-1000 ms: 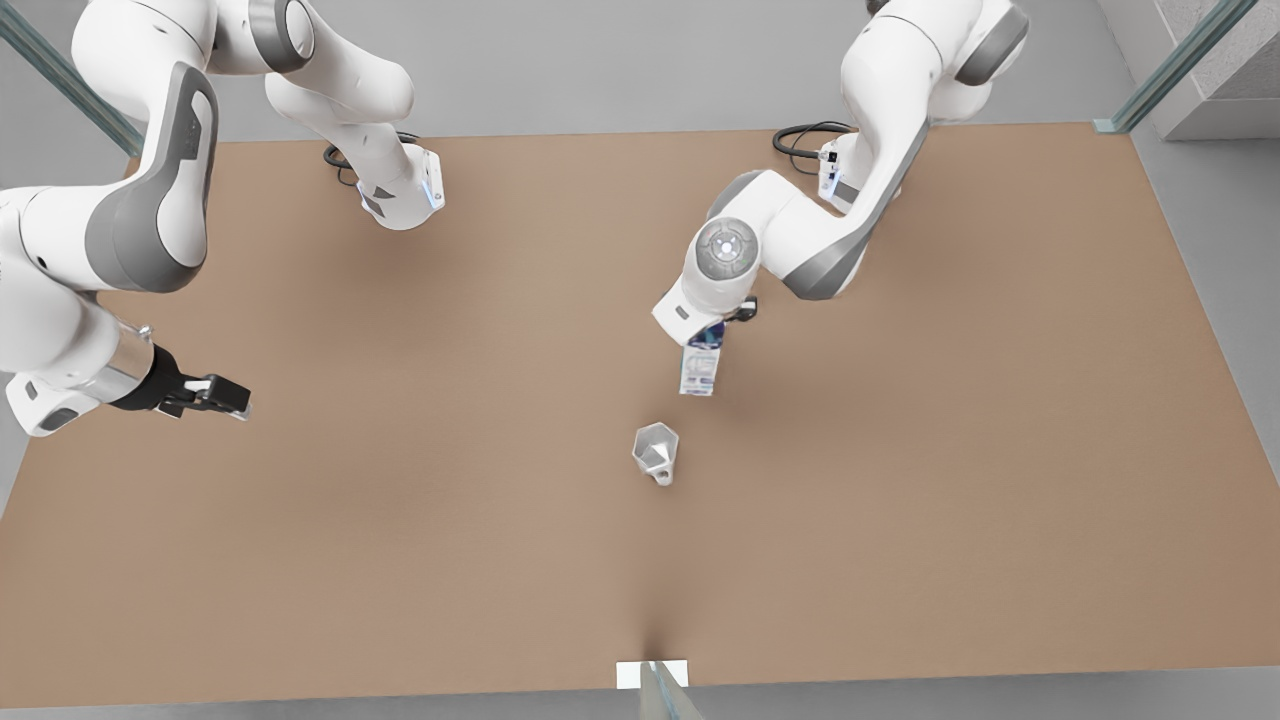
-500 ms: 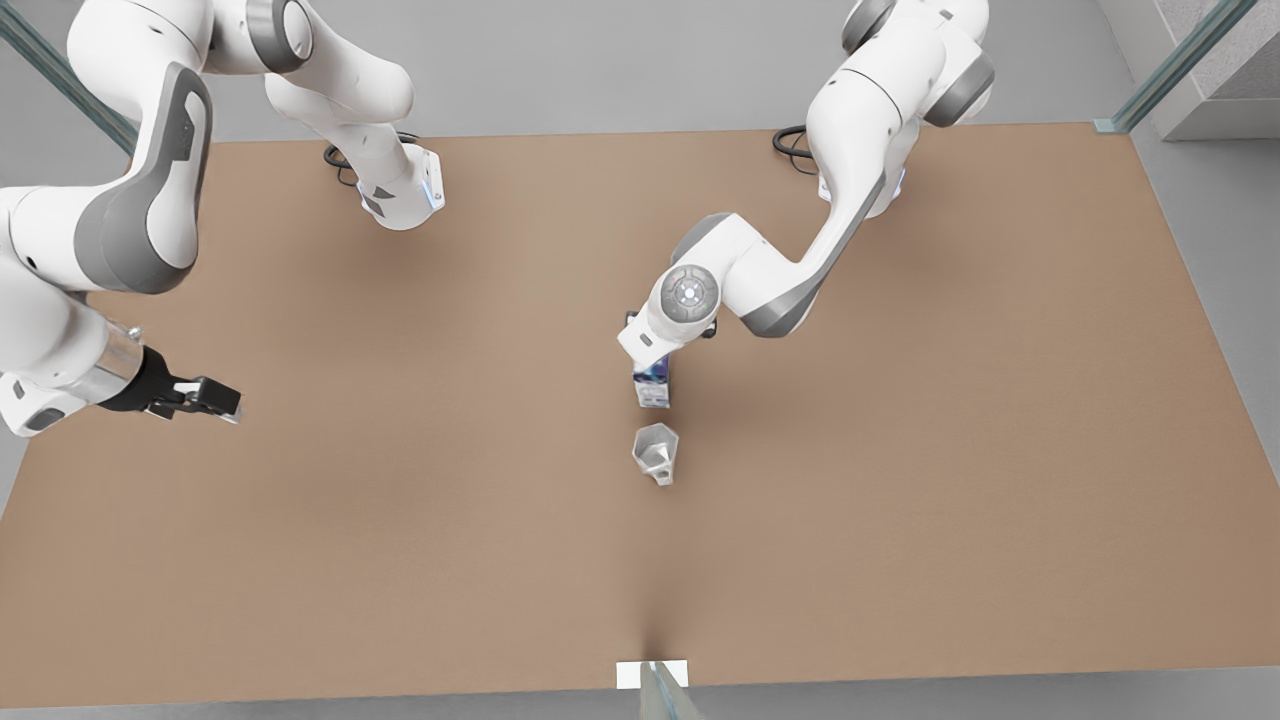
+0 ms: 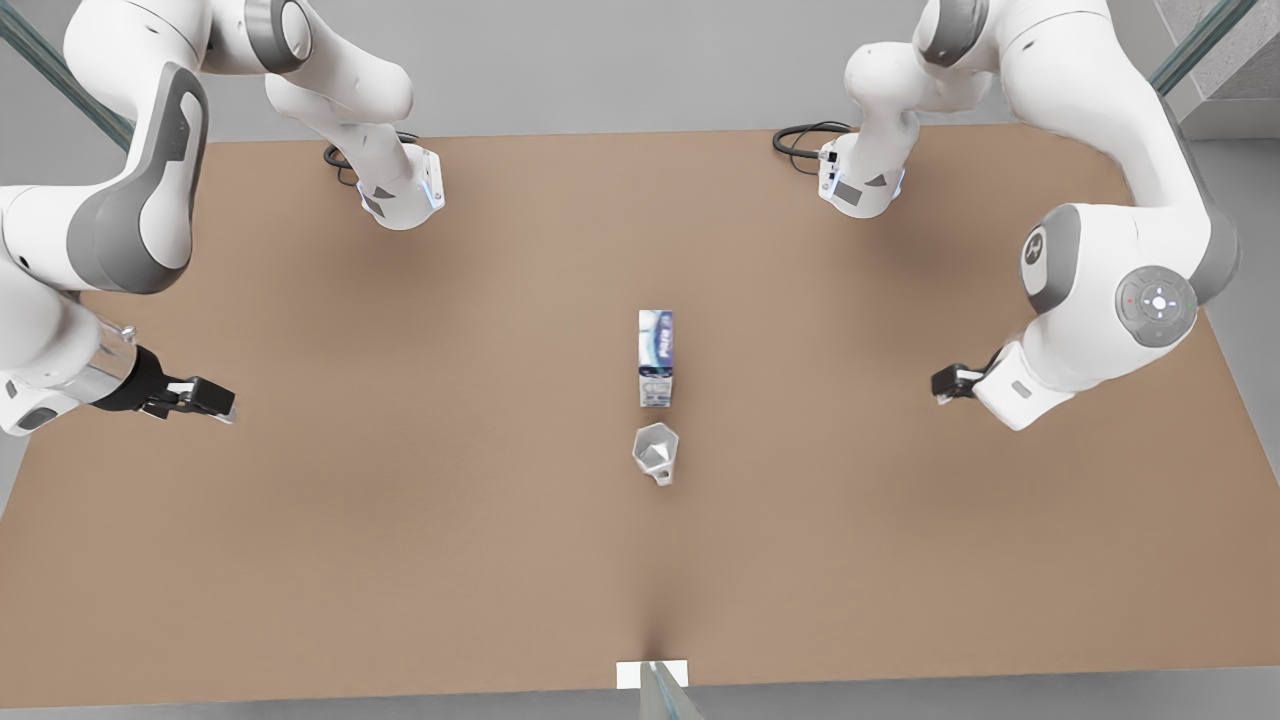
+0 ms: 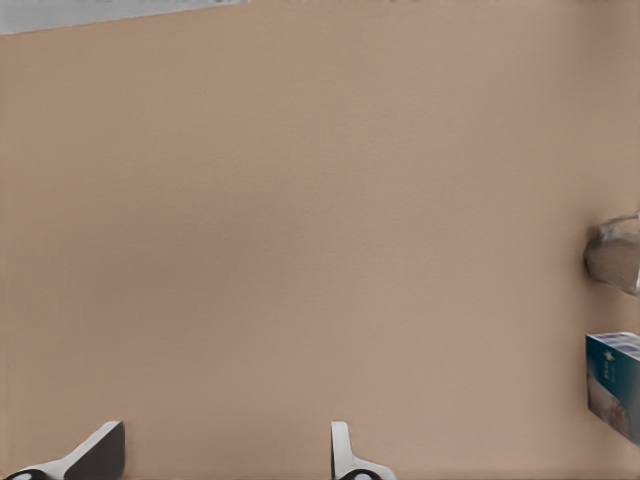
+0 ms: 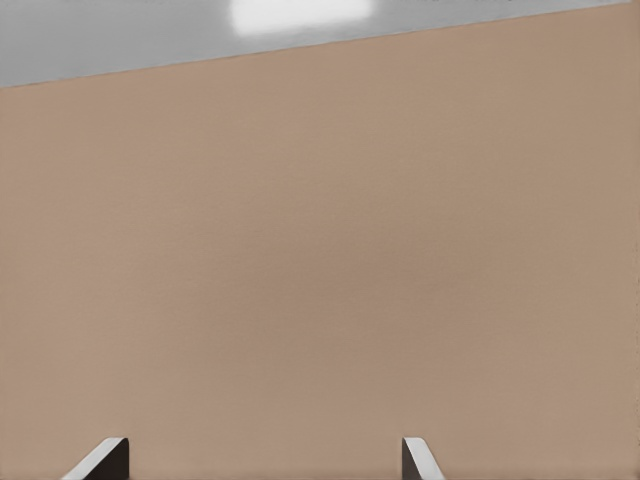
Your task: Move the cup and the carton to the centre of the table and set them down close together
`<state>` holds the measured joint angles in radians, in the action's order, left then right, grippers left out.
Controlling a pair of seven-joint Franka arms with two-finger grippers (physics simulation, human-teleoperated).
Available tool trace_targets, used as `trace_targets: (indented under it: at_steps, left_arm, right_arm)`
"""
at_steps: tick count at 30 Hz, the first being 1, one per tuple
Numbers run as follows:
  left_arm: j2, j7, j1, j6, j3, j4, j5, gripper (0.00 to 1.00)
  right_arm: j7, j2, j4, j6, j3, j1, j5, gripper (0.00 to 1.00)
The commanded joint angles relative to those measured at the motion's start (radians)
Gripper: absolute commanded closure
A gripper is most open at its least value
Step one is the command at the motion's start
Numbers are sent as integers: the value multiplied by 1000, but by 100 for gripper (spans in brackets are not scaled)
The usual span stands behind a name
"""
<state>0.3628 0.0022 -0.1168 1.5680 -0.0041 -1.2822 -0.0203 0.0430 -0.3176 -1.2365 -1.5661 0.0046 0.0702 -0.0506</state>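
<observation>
Near the centre of the table (image 3: pixel 400 520), the carton (image 3: pixel 656 357) stands just beside the cup (image 3: pixel 656 453), apart from it. Both grippers hang above the tabletop, well clear of both objects, fingers apart and empty: left gripper (image 4: pixel 225 455), right gripper (image 5: pixel 265 460).

Both arms wait out wide, empty-handed.
Your left gripper (image 3: pixel 945 383) hangs at 3 o'clock and your right gripper (image 3: pixel 205 398) at 9 o'clock, both with jaws spread.
</observation>
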Motion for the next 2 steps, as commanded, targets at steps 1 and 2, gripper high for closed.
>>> trace_targets:
  at_steps: [1, 2]
  left_arm:
    - [-2, -2, 2, 12, -11, -6, -72, 0]
    - [-2, -4, 11, 10, -23, -5, -75, 0]
  right_arm:
    - [0, 0, 0, 0, 0, 0, 0, 0]
    - [0, 0, 0, -8, 2, -1, 0, 0]
